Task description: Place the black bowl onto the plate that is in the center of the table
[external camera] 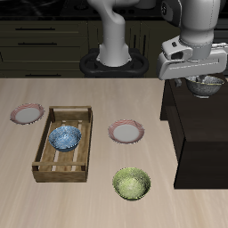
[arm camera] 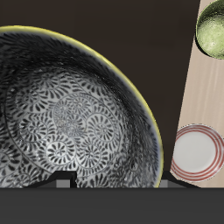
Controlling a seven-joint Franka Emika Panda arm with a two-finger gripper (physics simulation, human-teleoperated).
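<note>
- The pincer [external camera: 206, 83] hovers right over the black bowl [external camera: 206, 85] on the dark cabinet [external camera: 200, 134]; spread or clamped, I cannot tell.
- Wrist view: the bowl's [arm camera: 70, 114] rim sits close.
- Get a firm rim grip, lift straight, then carry to the plate [external camera: 126, 133] mid-tabletop [external camera: 89, 200].

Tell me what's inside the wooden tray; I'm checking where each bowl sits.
The wooden tray holds the blue patterned bowl, resting on its slats. Nothing else shows inside; whatever lies beneath that bowl is covered.
</note>
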